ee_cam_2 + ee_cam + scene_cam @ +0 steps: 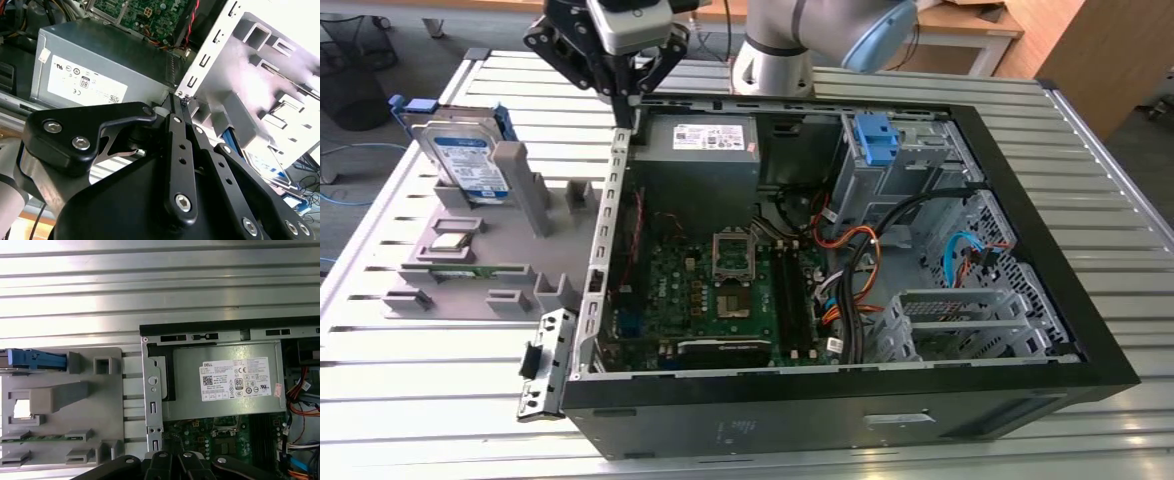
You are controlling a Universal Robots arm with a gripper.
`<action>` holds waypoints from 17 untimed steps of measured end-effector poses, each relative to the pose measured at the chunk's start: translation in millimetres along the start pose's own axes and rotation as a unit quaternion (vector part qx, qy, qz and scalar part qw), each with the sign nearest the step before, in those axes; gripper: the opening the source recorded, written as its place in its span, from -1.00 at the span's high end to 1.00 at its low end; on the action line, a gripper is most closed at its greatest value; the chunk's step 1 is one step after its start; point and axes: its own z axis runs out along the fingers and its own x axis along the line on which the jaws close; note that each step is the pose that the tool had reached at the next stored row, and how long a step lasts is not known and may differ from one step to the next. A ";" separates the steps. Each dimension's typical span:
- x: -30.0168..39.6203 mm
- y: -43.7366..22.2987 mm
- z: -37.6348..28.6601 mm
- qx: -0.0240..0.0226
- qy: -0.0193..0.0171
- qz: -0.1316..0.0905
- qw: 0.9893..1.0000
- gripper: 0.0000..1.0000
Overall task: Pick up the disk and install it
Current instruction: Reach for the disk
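The disk (464,158), upright in its holder (507,255), looks stiff, heavyish and fragile, best pinched across its flat faces; the gripper (628,112) hangs empty, jaws together.

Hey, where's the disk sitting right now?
The disk stands on edge in the grey holder on the table, at the exterior view's left, outside the open computer case and apart from the gripper above the case's wall.
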 end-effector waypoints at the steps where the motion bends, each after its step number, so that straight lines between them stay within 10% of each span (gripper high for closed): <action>1: 2.1 -0.2 0.1 0.000 0.000 0.000 1.000 0.79; 17: 32.1 -2.4 1.2 0.000 -0.002 0.000 1.000 0.79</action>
